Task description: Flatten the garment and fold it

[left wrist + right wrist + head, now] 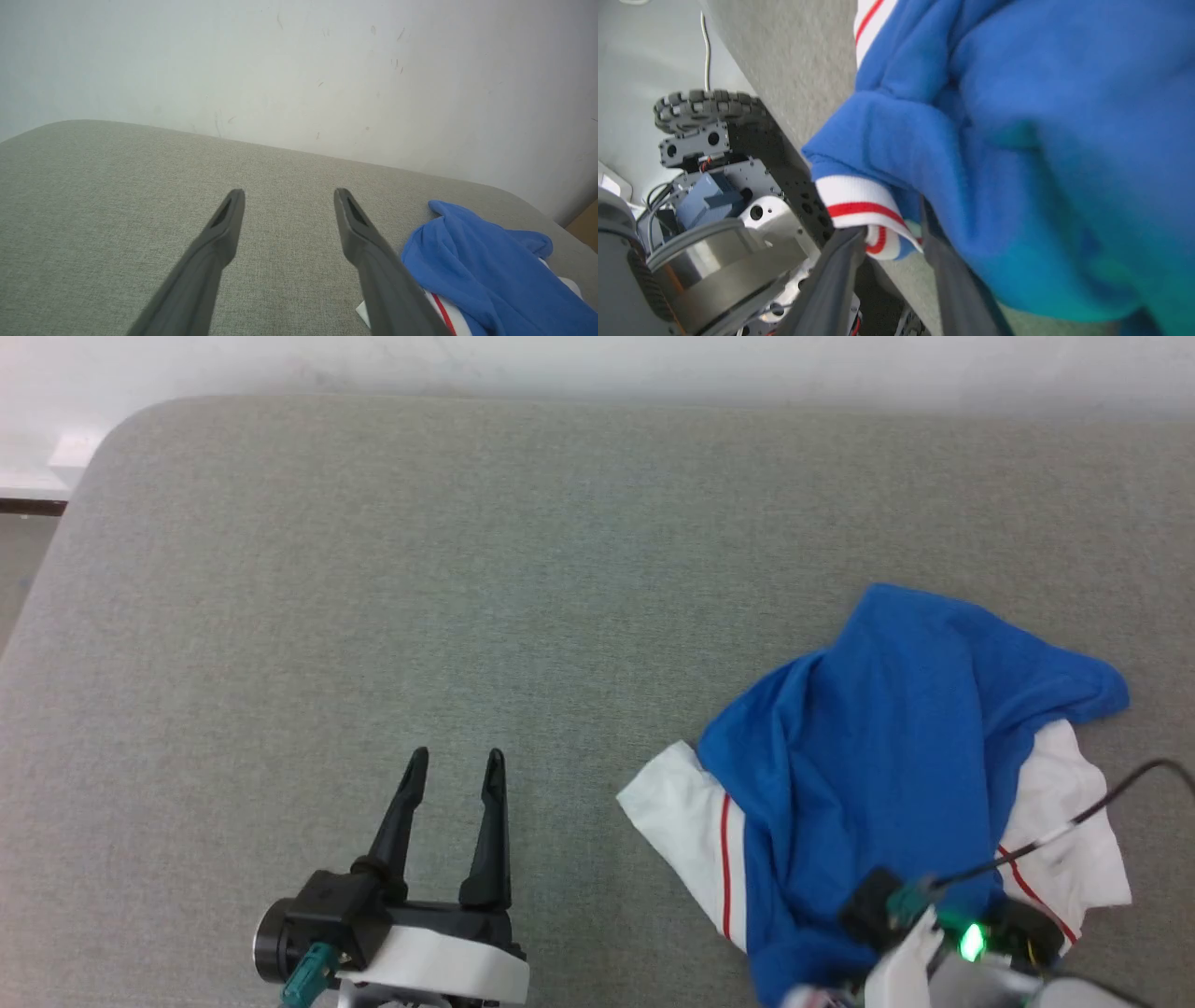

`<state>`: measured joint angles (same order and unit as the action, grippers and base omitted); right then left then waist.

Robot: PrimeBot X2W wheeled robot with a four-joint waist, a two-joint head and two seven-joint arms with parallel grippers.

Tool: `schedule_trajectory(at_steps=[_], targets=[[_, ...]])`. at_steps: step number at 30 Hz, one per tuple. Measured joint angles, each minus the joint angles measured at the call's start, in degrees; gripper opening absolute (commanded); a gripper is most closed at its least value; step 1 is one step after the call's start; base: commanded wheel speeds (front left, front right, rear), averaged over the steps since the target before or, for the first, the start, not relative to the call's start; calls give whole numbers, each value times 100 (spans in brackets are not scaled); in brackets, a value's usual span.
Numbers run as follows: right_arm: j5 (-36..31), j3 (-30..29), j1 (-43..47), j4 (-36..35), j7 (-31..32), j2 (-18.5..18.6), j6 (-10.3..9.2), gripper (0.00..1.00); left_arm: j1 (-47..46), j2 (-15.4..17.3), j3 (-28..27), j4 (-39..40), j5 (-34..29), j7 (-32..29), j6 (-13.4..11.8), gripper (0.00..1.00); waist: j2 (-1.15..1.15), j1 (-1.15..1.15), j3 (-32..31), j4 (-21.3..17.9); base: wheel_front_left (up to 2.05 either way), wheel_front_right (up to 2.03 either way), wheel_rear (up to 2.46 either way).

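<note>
Blue garment [887, 737] in a heap on grey table [373, 569]

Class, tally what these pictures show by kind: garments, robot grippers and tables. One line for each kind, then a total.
garment: 1
grippers: 2 (left gripper, right gripper)
table: 1
Total: 4

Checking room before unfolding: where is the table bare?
Bare: the grey table from its far edge down to the left claw, and left of the garment. Crowded: the near right corner, where the garment bunches at the right claw.
</note>
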<state>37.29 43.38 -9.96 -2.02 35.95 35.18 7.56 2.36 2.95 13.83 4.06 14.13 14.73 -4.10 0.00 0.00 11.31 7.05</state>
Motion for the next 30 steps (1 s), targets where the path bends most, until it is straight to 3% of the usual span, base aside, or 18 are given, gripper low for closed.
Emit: schedule_trajectory(at_steps=[6,13,20,23,30], targets=[[-48,-955,-42,-379,-1098,-636,0,100,1,0,-51,-48,0,1,1,100,0,0,-88,-104,0,0,0],[-302,-2835,537,-947,-1876,-1561,-2,100,24,-1,-69,-54,-2,0,2,100,0,0,-258,-198,0,0,0],[-2334,-4777,1592,-1377,-3286,-2792,-3,100,251,-1,-223,83,-65,0,11,100,0,0,-301,-326,0,0,0],[-2579,-5088,2117,-1294,-3699,-3177,-2,100,397,-1,-272,112,-141,0,11,100,0,0,-305,-397,0,0,0],[-2409,-5107,2312,-1016,-4019,-3209,-2,100,457,70,-160,-15,-442,-4,116,100,0,0,-288,-619,0,0,0]])
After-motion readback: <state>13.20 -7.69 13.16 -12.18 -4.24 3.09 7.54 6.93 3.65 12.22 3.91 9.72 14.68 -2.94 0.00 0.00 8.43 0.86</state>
